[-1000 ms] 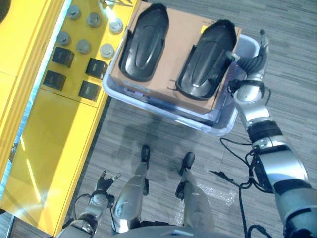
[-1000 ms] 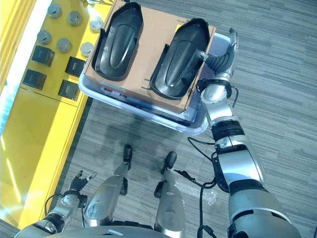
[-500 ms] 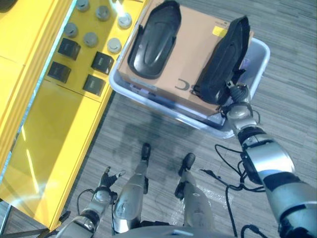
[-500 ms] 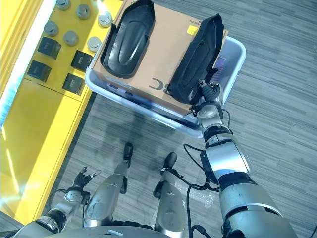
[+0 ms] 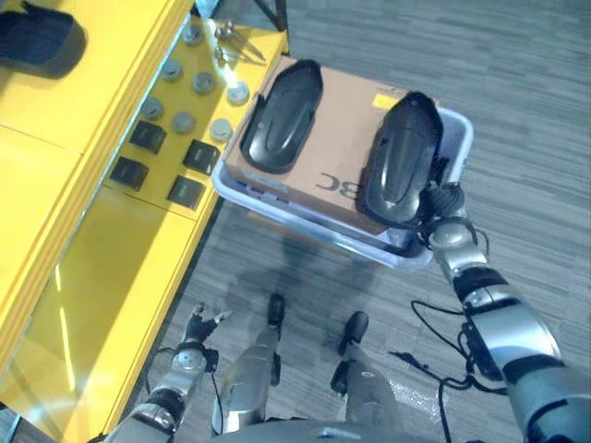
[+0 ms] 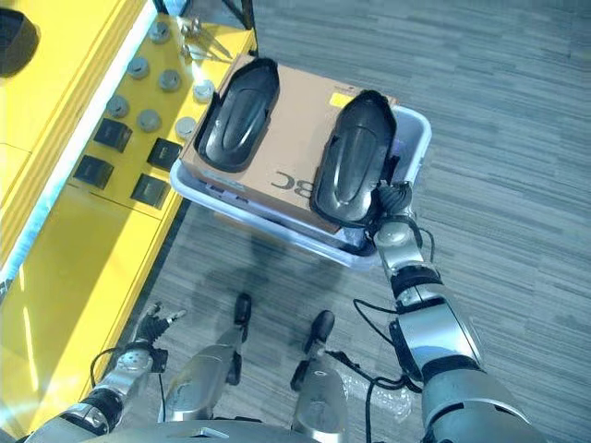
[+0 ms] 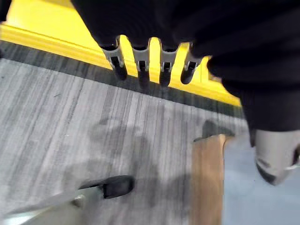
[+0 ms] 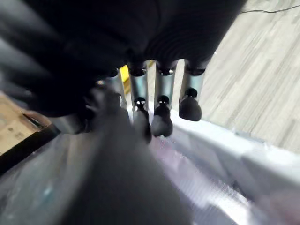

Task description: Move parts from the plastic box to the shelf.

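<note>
A pale plastic box stands on the floor with a closed cardboard box sitting in it. Two black moulded parts lie on the cardboard, one on the left and one on the right. My right hand is at the near right end of the right part, its fingers and thumb closed on the part's dark edge above the box rim. My left hand hangs low beside the yellow shelf, with relaxed fingers holding nothing.
On the shelf's lower level lie several grey round parts, several black square parts and a metal tool. Another black part rests on the upper level. Grey floor stretches to the right of the box.
The right black part stood tipped on its edge at my open right hand half a second ago and now lies nearly flat on the cardboard. The camera has shifted and shows more of the shelf.
</note>
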Motion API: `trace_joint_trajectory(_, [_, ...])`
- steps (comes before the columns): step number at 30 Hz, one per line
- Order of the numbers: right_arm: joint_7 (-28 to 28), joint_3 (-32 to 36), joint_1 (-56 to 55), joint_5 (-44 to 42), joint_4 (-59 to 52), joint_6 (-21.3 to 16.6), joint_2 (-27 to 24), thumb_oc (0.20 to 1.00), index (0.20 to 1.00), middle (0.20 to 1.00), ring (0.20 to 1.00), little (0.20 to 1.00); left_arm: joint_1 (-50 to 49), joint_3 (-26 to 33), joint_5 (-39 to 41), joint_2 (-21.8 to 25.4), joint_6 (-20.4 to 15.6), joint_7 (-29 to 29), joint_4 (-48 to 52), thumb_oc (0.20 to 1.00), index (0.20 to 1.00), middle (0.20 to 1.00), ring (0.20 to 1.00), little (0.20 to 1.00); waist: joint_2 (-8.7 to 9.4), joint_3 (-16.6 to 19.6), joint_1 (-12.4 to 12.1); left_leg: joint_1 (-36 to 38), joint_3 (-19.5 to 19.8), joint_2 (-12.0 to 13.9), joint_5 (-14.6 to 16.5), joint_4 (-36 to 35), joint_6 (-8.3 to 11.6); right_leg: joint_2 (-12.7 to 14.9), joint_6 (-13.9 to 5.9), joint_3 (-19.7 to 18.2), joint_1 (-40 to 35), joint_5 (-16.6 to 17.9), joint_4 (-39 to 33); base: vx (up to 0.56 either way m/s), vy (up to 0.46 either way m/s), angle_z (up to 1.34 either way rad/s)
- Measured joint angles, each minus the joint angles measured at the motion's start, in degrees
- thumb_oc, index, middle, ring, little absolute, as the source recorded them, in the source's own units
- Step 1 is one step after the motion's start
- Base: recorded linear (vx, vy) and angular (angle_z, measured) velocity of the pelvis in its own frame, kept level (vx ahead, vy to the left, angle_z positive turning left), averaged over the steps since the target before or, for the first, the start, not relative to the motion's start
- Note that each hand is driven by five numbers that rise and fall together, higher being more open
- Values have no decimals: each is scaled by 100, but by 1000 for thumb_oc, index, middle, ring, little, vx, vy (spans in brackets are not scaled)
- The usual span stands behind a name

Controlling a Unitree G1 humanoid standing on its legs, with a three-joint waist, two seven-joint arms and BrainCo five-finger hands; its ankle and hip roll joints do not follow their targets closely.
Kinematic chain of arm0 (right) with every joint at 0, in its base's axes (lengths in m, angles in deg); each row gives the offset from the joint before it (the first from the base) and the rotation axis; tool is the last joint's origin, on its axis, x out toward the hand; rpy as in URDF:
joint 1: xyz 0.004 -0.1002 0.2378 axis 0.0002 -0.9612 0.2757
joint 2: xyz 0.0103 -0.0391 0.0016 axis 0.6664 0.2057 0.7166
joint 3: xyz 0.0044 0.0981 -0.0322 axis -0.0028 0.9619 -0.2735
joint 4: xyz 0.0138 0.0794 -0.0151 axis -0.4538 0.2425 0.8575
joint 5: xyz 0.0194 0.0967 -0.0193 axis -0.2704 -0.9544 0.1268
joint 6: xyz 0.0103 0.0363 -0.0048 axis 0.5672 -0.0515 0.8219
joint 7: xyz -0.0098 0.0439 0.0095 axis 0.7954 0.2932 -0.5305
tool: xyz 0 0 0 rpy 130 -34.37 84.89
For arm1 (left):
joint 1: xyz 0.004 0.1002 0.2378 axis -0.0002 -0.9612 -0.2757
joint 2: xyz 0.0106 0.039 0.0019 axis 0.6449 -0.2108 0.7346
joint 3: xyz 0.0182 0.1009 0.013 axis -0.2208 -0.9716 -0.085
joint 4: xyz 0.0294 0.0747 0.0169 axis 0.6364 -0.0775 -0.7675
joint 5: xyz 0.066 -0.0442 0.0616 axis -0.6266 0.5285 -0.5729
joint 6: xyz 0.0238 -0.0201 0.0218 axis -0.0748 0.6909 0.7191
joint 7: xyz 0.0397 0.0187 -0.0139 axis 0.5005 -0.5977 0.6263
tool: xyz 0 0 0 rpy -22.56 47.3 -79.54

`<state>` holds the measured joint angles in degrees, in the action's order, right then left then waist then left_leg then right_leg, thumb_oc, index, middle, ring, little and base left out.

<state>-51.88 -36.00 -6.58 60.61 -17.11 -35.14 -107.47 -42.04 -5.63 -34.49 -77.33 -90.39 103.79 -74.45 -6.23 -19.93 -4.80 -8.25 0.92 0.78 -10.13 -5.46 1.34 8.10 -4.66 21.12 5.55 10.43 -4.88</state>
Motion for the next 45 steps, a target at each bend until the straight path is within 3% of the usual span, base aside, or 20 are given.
trace_joint_trajectory(3, [-12,282,-383,361,-675,28,-339,200,200,200,200,200,-158,41,286,307,29,-76,986,1000,1000,1000,1000,1000,12,105,10,167,-28,15,67,1,46,-9,-7,-9,-161,-63,-12,28,-46,-1])
trace_joint_trajectory(4, [-7,624,-811,627,-1335,119,-603,200,200,200,200,200,-494,252,800,554,17,-330,2286,1000,1000,1000,1000,1000,31,163,-7,337,-23,24,96,1,47,-16,2,3,-343,-74,-1,38,-54,8])
trace_joint_trajectory(6, [-24,946,-1269,940,-2060,144,-856,200,200,200,200,200,-787,407,1286,853,-87,-638,3423,1000,1000,1000,1000,1000,41,265,-14,487,0,22,144,-2,41,-12,-39,19,-497,-138,-11,33,-48,4])
trace_joint_trajectory(9, [-19,1072,-1675,1588,-2574,145,-992,200,200,200,200,200,-774,475,1666,1279,-134,-926,4184,1000,1000,1000,1000,1000,76,666,46,674,-3,30,263,-16,24,-8,-53,12,-684,-228,-33,34,-41,-3])
trace_joint_trajectory(13, [74,1323,-2534,2690,-4201,174,-1380,200,200,200,200,200,-779,653,2139,1230,-10,-1178,5332,1000,1000,1000,1000,1000,160,909,133,1013,-72,41,324,-1,46,-24,-41,-13,-995,-282,-33,16,-27,-6])
trace_joint_trajectory(16, [166,1319,-2548,2873,-4301,11,-1342,200,200,200,200,200,-566,407,2247,1155,27,-1273,5422,1000,1000,1000,1000,1000,294,1221,199,1071,-93,58,435,-2,40,-35,-59,-29,-1057,-378,-34,2,-16,-4])
trace_joint_trajectory(19, [338,1274,-2462,2892,-4606,-16,-1540,200,200,200,200,200,214,-220,2397,1178,212,-1365,5414,1000,1000,1000,1000,1000,396,1293,281,1237,-110,60,423,1,56,-43,-59,-65,-1183,-376,-32,3,-2,-2])
trace_joint_trajectory(21, [440,964,-2039,3120,-4659,-80,-1643,200,200,200,200,200,938,-581,2637,1030,241,-1399,5140,1000,1000,1000,1000,1000,443,1359,360,1299,-151,58,452,-2,67,-38,-78,-113,-1251,-384,-17,2,4,-13])
trace_joint_trajectory(27, [513,204,-1282,3585,-4735,-72,-1810,200,200,200,200,200,1431,-1083,3233,661,293,-1350,5057,1000,1000,1000,1000,1000,508,1480,574,1464,-263,58,453,1,20,-39,-61,-187,-1341,-374,3,-5,6,-9])
trace_joint_trajectory(34, [839,-754,-769,3950,-4729,-135,-1772,200,200,200,200,200,1632,-1495,3636,403,510,-1350,5031,1000,1000,1000,1000,1000,517,1501,486,1543,-289,70,479,1,14,-51,-54,-239,-1394,-390,3,0,0,0])
trace_joint_trajectory(45, [917,-762,-659,3967,-4750,-148,-1659,200,200,200,200,200,1631,-1570,3562,575,570,-1341,5024,1000,1000,1000,1000,1000,599,1497,372,1538,-273,70,479,0,13,-53,-54,-228,-1400,-391,2,0,0,0])
